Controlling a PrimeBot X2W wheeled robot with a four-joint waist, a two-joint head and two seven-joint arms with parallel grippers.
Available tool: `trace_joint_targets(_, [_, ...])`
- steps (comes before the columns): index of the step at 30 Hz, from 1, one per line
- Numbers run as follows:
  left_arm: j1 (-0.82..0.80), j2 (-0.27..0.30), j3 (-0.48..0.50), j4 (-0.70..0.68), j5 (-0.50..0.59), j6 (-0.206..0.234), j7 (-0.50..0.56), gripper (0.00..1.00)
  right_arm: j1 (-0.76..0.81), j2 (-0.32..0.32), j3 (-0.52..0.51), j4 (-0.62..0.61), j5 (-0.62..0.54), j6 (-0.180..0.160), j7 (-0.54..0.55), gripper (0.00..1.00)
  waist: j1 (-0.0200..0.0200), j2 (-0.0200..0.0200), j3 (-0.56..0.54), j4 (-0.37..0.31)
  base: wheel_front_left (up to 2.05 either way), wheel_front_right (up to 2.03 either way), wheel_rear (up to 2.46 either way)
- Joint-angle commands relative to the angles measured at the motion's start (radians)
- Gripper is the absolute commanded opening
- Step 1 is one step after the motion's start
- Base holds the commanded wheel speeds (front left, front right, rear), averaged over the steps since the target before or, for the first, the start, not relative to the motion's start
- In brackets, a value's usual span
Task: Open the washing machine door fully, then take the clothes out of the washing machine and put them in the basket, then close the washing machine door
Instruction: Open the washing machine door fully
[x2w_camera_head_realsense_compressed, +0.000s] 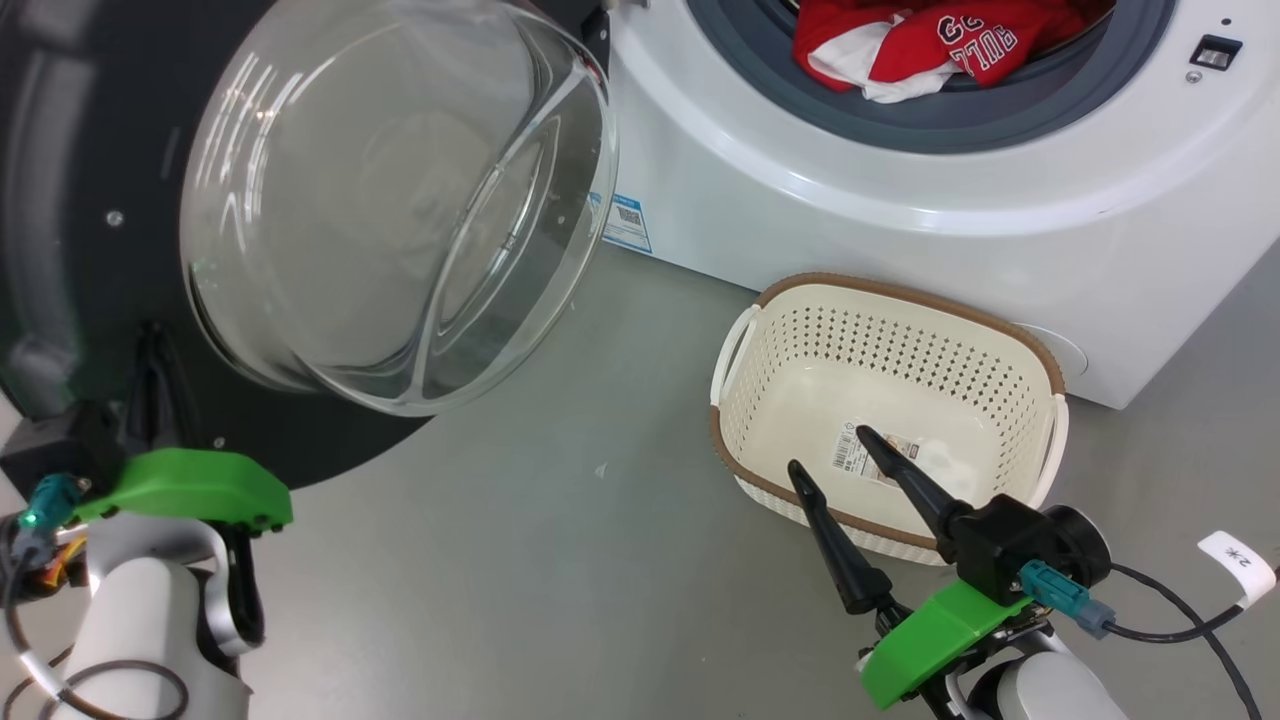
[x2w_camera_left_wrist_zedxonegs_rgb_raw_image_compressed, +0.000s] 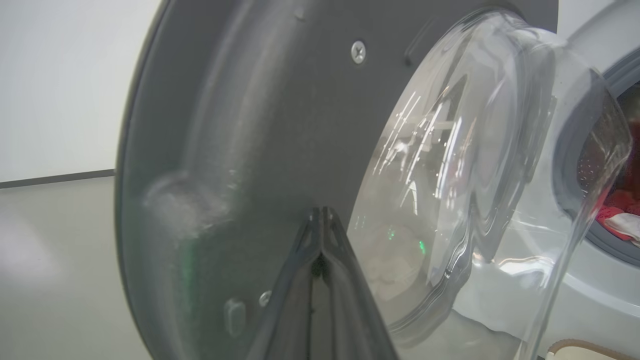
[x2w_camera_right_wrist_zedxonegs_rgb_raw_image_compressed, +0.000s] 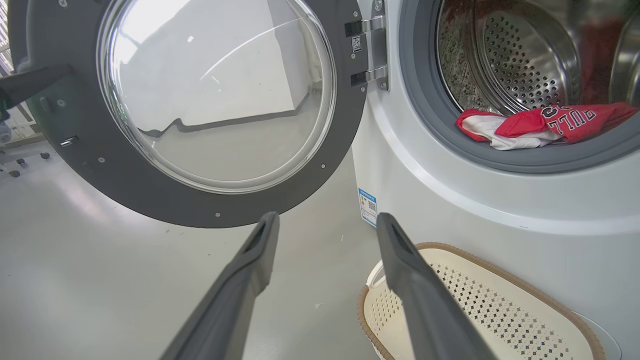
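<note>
The washing machine door (x2w_camera_head_realsense_compressed: 60, 200) stands swung open at the left, its clear glass bowl (x2w_camera_head_realsense_compressed: 400, 200) bulging toward me. My left gripper (x2w_camera_head_realsense_compressed: 152, 345) is shut, with its tips (x2w_camera_left_wrist_zedxonegs_rgb_raw_image_compressed: 320, 215) against the door's dark inner rim (x2w_camera_left_wrist_zedxonegs_rgb_raw_image_compressed: 260, 125). The white washing machine (x2w_camera_head_realsense_compressed: 800, 200) shows its open drum. The red and white clothes (x2w_camera_head_realsense_compressed: 930, 45) lie at the drum's mouth (x2w_camera_right_wrist_zedxonegs_rgb_raw_image_compressed: 550, 122). On the floor before the machine stands the cream basket (x2w_camera_head_realsense_compressed: 900, 350), holding just its sticker. My right gripper (x2w_camera_head_realsense_compressed: 832, 452) hangs open over the basket's near rim, nothing between its fingers (x2w_camera_right_wrist_zedxonegs_rgb_raw_image_compressed: 326, 217).
Grey floor (x2w_camera_head_realsense_compressed: 560, 560) stretches between the door and the basket (x2w_camera_right_wrist_zedxonegs_rgb_raw_image_compressed: 500, 310). A blue-and-white label (x2w_camera_head_realsense_compressed: 627, 222) marks the machine's lower corner. A cable with a white tag (x2w_camera_head_realsense_compressed: 1240, 565) trails from my right wrist. The door's hinges (x2w_camera_right_wrist_zedxonegs_rgb_raw_image_compressed: 367, 50) sit left of the drum opening.
</note>
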Motion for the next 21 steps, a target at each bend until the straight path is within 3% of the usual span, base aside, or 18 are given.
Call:
trace_joint_targets(1, [-0.036, 0.052, 0.052, -0.014, 0.009, 0.001, -0.012, 0.00, -0.001, 0.008, 0.025, -0.031, -0.012, 0.005, 0.000, 1.00, 0.0000, 0.0000, 0.001, 0.000, 0.00, 0.00, 0.00])
trace_joint_targets(9, [-0.071, 0.050, 0.096, 0.049, 0.057, -0.003, -0.012, 0.00, -0.002, 0.008, 0.029, -0.044, -0.024, 0.005, 0.015, 1.00, 0.0000, 0.0000, 0.011, -0.004, 0.00, 0.00, 0.00])
trace_joint_targets(21, [-0.113, 0.039, 0.197, 0.113, 0.080, -0.045, -0.012, 0.00, -0.007, 0.008, 0.042, -0.057, -0.037, 0.005, 0.034, 1.00, 0.0000, 0.0000, 0.026, -0.019, 0.00, 0.00, 0.00])
